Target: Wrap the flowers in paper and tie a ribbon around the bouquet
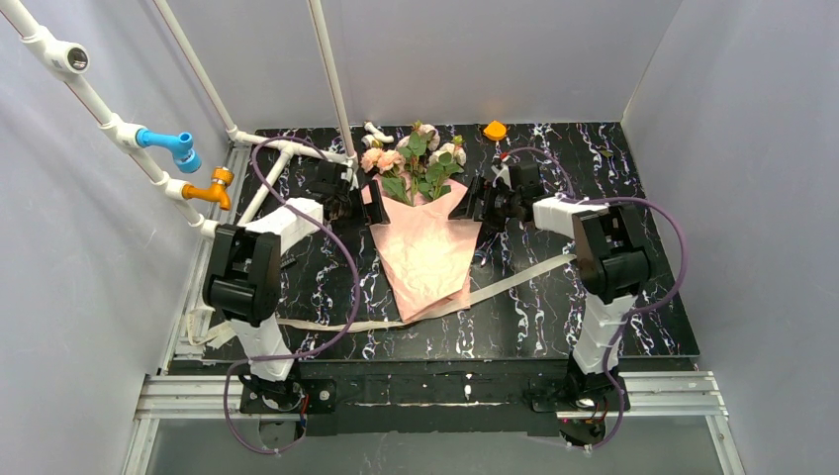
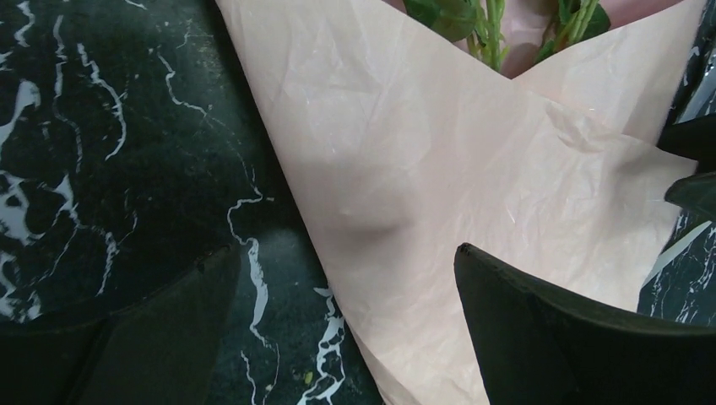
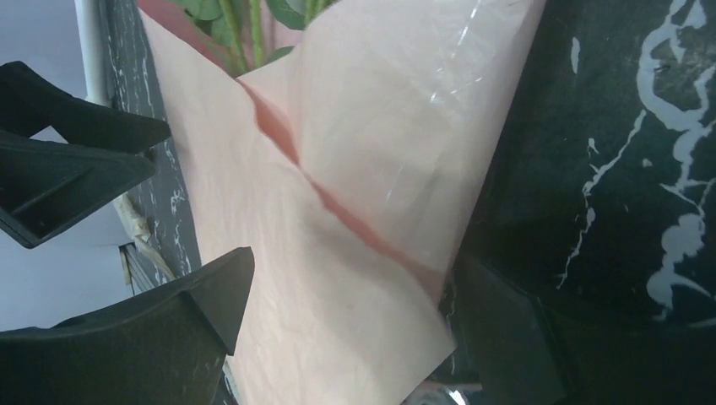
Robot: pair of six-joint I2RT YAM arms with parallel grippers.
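Note:
The bouquet lies mid-table: pink and cream flowers (image 1: 416, 158) stick out of the far, wide end of a pink paper (image 1: 425, 252) cone whose tip points toward me. The beige ribbon (image 1: 524, 277) lies flat and runs under the cone's tip from left to right. My left gripper (image 1: 361, 203) stands open at the cone's upper left edge; in the left wrist view the gripper (image 2: 344, 253) straddles the edge of the paper (image 2: 439, 169). My right gripper (image 1: 473, 203) is open at the upper right edge, and in its own view the gripper (image 3: 355, 261) spans the paper (image 3: 338, 211). Green stems (image 2: 490, 25) show inside.
White pipes with a blue tap (image 1: 168, 143) and an orange tap (image 1: 210, 188) run along the left wall. An orange cap (image 1: 495, 130) and a white fitting (image 1: 376, 132) lie at the back edge. Purple cables (image 1: 341, 257) loop off both arms.

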